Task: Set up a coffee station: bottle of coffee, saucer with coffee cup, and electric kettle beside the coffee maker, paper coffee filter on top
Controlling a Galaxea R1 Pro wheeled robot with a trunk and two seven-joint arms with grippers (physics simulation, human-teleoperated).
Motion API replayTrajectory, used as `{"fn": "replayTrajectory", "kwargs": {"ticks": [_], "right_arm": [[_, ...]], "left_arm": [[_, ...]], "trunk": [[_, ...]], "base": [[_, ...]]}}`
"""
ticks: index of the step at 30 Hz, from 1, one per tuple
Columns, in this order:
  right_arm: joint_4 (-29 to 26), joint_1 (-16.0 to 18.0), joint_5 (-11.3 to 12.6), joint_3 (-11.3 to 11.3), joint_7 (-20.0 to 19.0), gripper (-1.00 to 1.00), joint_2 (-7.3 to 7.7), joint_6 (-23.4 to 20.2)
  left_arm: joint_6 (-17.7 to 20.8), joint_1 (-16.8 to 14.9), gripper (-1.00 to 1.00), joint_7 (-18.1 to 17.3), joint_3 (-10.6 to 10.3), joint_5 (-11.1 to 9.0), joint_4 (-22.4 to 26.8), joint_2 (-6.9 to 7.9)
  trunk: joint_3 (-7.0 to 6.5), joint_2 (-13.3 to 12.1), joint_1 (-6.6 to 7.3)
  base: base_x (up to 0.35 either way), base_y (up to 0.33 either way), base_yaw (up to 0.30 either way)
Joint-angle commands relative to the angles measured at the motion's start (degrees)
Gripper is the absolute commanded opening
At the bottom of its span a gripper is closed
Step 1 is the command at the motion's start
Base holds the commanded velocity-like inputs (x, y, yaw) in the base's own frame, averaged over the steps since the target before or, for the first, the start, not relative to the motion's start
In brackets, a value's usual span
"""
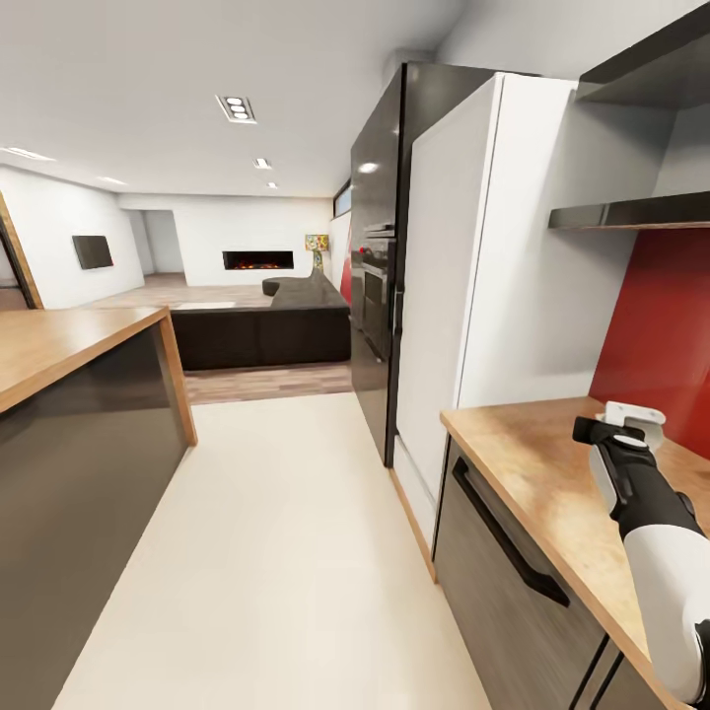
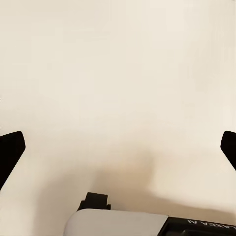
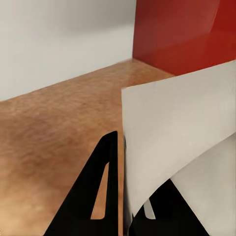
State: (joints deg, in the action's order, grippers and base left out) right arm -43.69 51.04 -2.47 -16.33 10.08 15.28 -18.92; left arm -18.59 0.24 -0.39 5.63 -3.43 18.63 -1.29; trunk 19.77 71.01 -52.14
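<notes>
At the right of the head view lies the kitchen countertop (image 1: 532, 463), light wood-grain over dark grey fronts. My right gripper (image 1: 619, 432) hovers above it near the red back wall, shut on the paper coffee filter (image 1: 639, 412), a small white piece. In the right wrist view the filter (image 3: 182, 132) is a curved white sheet pinched beside a black finger (image 3: 101, 191), above the countertop (image 3: 59, 128). My left gripper (image 2: 118, 147) is open, its black fingertips (image 2: 10, 152) far apart over pale floor. The coffee maker, bottle of coffee, saucer, coffee cup and electric kettle are out of view.
A wooden island (image 1: 59, 345) with a dark front stands at left. A pale floor aisle (image 1: 276, 552) runs between it and the counter. A tall white cabinet (image 1: 493, 256) and black oven tower (image 1: 380, 266) end the counter. Dark wall shelves (image 1: 631, 212) hang above the red backsplash (image 1: 661, 325).
</notes>
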Motion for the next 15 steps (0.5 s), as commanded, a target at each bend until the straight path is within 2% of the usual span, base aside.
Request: {"fn": "replayTrajectory", "kwargs": {"ticks": [1,3,11,15], "right_arm": [[-0.23,0.03,0.07,-0.01,-0.15,-1.0,-0.03,-0.32],[-1.43,-0.05,0.33,0.07,-0.83,-1.0,-0.2,-0.33],[-6.39,-2.25,0.49,0.14,-1.53,-1.0,-0.72,-0.58],[-8.75,-3.06,1.54,0.09,-1.55,-1.0,-0.99,-3.16]], "left_arm": [[-0.04,0.02,1.0,-0.05,0.08,-0.37,0.09,-0.03],[-0.04,0.02,1.0,-0.03,0.08,-0.38,0.09,-0.03],[-0.04,0.02,1.0,0.0,0.08,-0.35,0.09,-0.03],[-0.04,0.02,1.0,-0.01,0.08,-0.35,0.09,-0.03]], "trunk": [[0.06,0.04,0.0],[0.06,0.04,0.0],[-1.38,-3.17,1.75],[-2.1,-4.78,2.63]], "base": [[0.0,0.0,0.0],[0.0,0.0,0.0],[0.0,0.0,0.0],[0.0,0.0,0.0]]}}
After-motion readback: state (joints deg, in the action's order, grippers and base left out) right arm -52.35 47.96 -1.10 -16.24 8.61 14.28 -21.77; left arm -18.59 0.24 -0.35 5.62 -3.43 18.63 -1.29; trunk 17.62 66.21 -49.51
